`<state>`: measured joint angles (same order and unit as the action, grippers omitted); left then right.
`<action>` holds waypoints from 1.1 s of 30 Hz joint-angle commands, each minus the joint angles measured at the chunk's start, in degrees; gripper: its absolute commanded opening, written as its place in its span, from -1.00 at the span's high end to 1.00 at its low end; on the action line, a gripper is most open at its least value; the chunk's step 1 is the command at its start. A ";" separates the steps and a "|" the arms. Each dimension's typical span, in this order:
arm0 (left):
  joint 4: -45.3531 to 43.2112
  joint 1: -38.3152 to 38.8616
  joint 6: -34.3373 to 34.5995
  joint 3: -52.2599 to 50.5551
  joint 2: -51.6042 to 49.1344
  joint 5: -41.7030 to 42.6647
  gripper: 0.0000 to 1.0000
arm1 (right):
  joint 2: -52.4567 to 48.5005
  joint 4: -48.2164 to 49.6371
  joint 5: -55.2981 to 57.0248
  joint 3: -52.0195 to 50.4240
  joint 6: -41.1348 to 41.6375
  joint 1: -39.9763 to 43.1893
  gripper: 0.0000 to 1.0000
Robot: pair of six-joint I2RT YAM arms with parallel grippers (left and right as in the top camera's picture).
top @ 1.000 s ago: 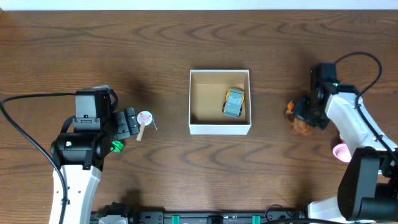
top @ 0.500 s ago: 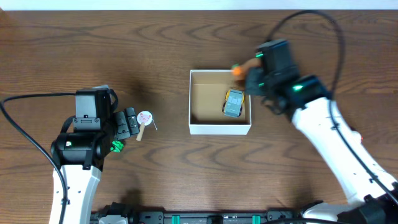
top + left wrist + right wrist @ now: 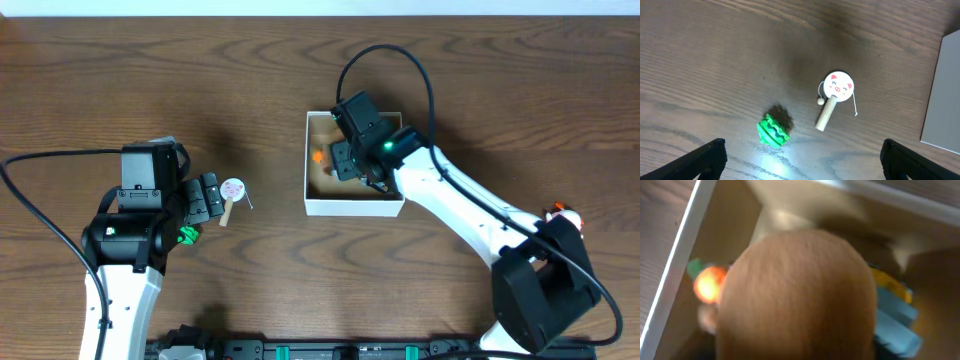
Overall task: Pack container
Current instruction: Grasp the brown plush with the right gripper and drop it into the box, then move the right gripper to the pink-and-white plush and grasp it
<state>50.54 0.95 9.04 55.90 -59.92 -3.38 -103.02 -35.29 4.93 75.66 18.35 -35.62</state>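
Now: right gripper releases brown toy into container.

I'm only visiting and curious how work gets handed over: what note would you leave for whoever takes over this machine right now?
Left claw: open and empty, over the table near the small green ridged toy and the wooden pig-faced hand drum.
Right claw: down inside the white-walled cardboard box. A fuzzy brown toy fills its camera, and its grip cannot be seen.
Done: the blue-and-yellow toy car is in the box.
Left: settle the brown toy, then pack the green toy and the drum.
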 commanded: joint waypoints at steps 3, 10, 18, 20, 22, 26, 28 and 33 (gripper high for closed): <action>-0.07 -0.28 0.31 0.90 -0.31 -0.24 -0.96 | 0.46 1.27 0.22 0.24 -5.31 -0.39 -0.85; -0.04 -0.28 0.31 0.90 -0.31 -0.24 -0.96 | 3.63 1.44 3.69 4.09 -6.91 0.04 -0.83; -0.04 -0.28 0.31 0.90 -0.31 -0.26 -0.96 | 12.72 -5.40 15.30 6.54 -2.32 4.20 -0.86; -0.04 -0.28 0.31 0.90 -0.31 -0.26 -0.96 | 15.37 -10.64 18.60 6.54 3.15 6.64 -0.91; -0.04 -0.28 0.31 0.90 -0.31 -0.26 -0.96 | 17.92 -17.57 20.17 6.54 11.23 10.29 -0.95; -0.07 -0.28 0.28 0.90 -0.31 -0.26 -0.96 | 21.18 -31.34 18.25 6.36 26.43 21.11 -0.99; -0.07 -0.28 0.28 0.90 -0.31 -0.26 -0.96 | 21.35 -34.82 14.08 5.77 27.74 27.50 -0.98; -0.04 -0.28 0.28 0.90 -0.31 -0.26 -0.96 | 20.50 -34.47 9.18 0.11 27.67 40.30 -0.99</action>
<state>50.52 0.91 9.04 55.90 -59.96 -3.40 -82.11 -70.08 17.39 79.07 41.95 0.03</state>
